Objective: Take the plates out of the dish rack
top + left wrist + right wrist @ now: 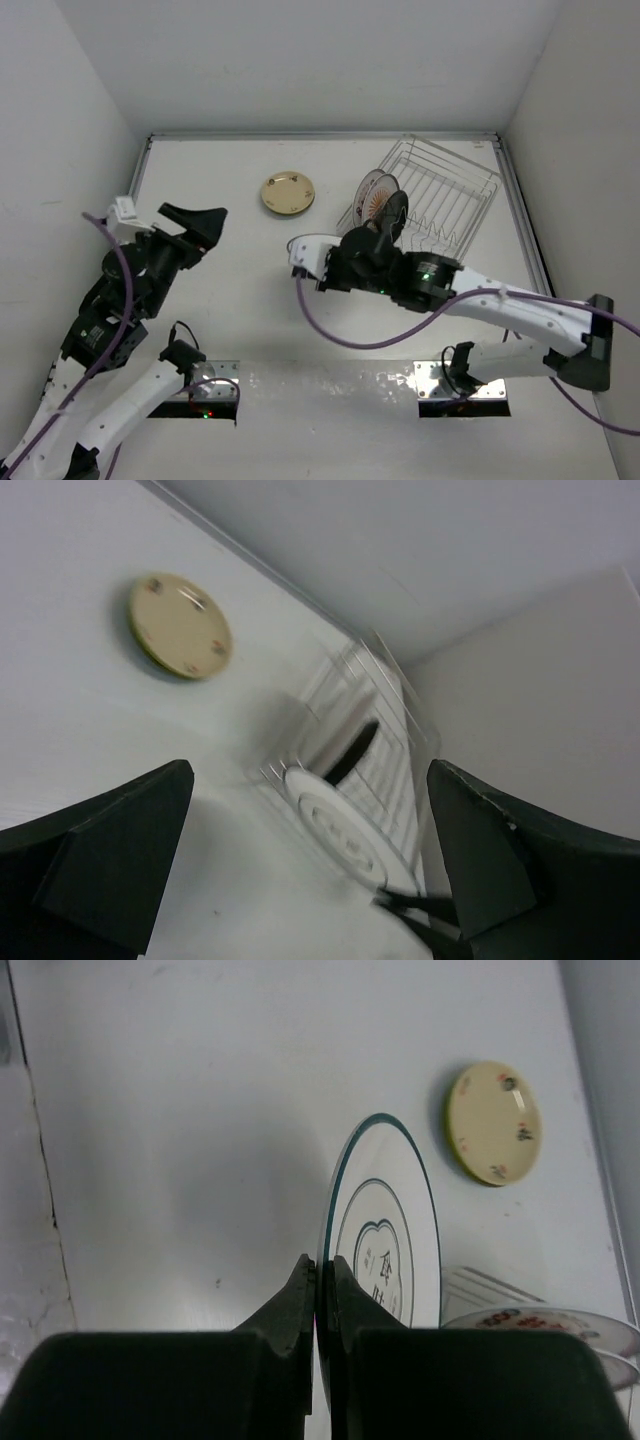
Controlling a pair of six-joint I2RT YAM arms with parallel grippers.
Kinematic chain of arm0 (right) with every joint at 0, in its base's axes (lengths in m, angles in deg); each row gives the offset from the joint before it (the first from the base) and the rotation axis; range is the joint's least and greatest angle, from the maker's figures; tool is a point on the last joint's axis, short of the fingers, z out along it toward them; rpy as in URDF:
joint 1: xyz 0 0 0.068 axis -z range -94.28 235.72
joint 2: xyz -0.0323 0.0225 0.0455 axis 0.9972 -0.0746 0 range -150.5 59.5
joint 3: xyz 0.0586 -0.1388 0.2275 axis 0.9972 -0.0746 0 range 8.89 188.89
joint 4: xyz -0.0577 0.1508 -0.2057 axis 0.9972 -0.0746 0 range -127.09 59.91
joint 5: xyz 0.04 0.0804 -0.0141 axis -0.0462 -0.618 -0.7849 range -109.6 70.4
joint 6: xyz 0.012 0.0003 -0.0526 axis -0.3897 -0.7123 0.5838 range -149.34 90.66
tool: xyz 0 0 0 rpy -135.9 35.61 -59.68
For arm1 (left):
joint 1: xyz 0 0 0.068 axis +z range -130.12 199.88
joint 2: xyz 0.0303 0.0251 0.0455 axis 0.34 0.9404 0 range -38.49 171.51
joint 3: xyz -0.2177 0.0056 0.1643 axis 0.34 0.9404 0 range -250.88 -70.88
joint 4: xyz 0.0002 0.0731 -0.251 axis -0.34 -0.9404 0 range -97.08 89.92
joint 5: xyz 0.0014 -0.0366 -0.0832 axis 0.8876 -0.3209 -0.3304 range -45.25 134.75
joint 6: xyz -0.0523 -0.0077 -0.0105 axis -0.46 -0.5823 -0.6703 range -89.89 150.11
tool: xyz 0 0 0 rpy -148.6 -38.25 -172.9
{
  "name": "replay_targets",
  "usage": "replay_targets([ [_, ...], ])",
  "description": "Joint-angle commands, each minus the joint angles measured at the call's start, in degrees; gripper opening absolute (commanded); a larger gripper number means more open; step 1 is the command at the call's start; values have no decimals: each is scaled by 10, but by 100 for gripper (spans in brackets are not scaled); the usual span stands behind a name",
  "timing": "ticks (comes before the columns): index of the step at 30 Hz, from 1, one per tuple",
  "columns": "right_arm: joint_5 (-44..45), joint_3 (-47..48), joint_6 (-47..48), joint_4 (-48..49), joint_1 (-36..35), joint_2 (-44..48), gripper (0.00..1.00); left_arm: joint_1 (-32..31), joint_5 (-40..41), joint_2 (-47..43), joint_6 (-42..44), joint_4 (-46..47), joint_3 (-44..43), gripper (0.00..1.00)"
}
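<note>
The overhead camera is looking down from behind the arms [500, 300] onto the worktop [220, 300]. Both wrist cameras are peering close past their fingers [110, 850], sharing the tan plate [493, 1123].

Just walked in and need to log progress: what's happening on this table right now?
The right pincer is shut on the rim of a teal-rimmed white plate, holding it on edge beside the dish rack. Orange-patterned white plates stand in the rack. A tan plate lies flat on the table. The left pincer hangs open, holding nothing.
</note>
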Motion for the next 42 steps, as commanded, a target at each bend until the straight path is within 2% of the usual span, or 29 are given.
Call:
replay_targets([
  [1, 9, -51, 85, 88, -40, -36, 0, 3, 219, -11, 0, -87, -57, 100],
  [4, 51, -101, 88, 200, -69, -88, 0, 2, 288, -8, 23, -117, -77, 100],
  [5, 77, -111, 86, 257, -72, -103, 0, 3, 294, -5, 42, -119, -80, 100],
  [8, 98, -128, 68, 330, -76, -165, 0, 2, 284, -7, 95, -99, -80, 100],
  [12, 113, -105, 49, 360, -76, -246, 0, 3, 276, -11, 134, -90, -66, 100],
  [16, 114, -91, 30, 392, -76, -308, 6, 2, 269, -16, 156, -82, -37, 100],
  [19, 109, -82, 6, 397, -76, -329, 43, 2, 274, -20, 158, -79, -18, 100],
  [21, 94, -81, -16, 402, -75, -330, 53, 3, 276, -23, 158, -75, -5, 100],
  [23, 77, -88, -34, 417, -75, -315, 55, 3, 277, -27, 158, -71, 5, 100],
  [26, 94, -94, -91, 430, -73, -275, 80, 2, 275, -30, 157, -72, 16, 100],
  [27, 115, -93, -107, 431, -71, -262, 91, 3, 271, -30, 157, -73, 18, 100],
  [28, 174, -89, -127, 420, -67, -249, 99, 2, 269, -31, 159, -71, 20, 100],
  [30, 247, -54, -228, 380, -38, -216, 99, 3, 256, -32, 160, -67, 26, 100],
  [31, 279, -33, -277, 293, -20, -209, 99, 2, 248, -31, 164, -59, 29, 100],
  [32, 307, 14, -380, 243, 32, -205, 99, 2, 241, -29, 167, -55, 30, 100],
  [34, 290, 53, -490, 128, 113, -199, 99, 3, 217, -21, 175, -46, 37, 100],
  [36, 298, 57, -532, 102, 167, -189, 99, 4, 202, -8, 184, -45, 37, 100],
  [37, 334, 59, -574, 94, 179, -185, 99, 4, 198, -4, 187, -44, 38, 100],
  [40, 367, 60, -612, 85, 222, -174, 98, 4, 183, 7, 195, -38, 42, 100],
  [42, 378, 66, -663, 69, 246, -175, 90, 3, 173, 14, 201, -32, 44, 100],
])
